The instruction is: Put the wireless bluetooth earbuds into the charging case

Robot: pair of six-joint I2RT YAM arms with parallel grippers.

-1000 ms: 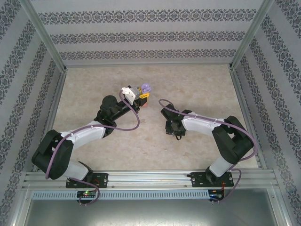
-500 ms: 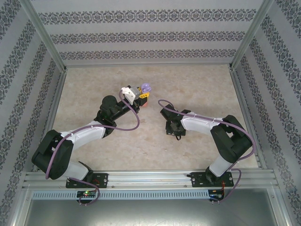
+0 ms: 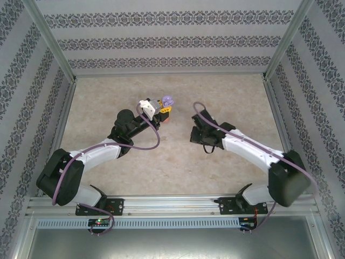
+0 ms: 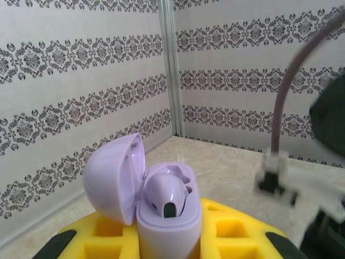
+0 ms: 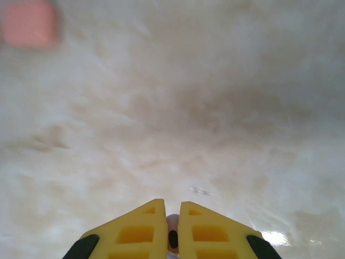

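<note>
Pinching a tiny lilac bean-shaped earbud (image 5: 173, 224) in the right hand (image 5: 171, 208), right of the open lilac plastic charging case (image 4: 161, 205) being clamped in the left hand (image 4: 170, 232). Risking dropping the bud: shallow fingertip hold.

top external: high, near edge, looking down on whole desk (image 3: 161, 162) | left wrist: over left tool (image 4: 170, 237), level, facing corner walls (image 4: 81, 108) | right wrist: over right tool (image 5: 172, 216), close, down at desk | shared: desk
</note>
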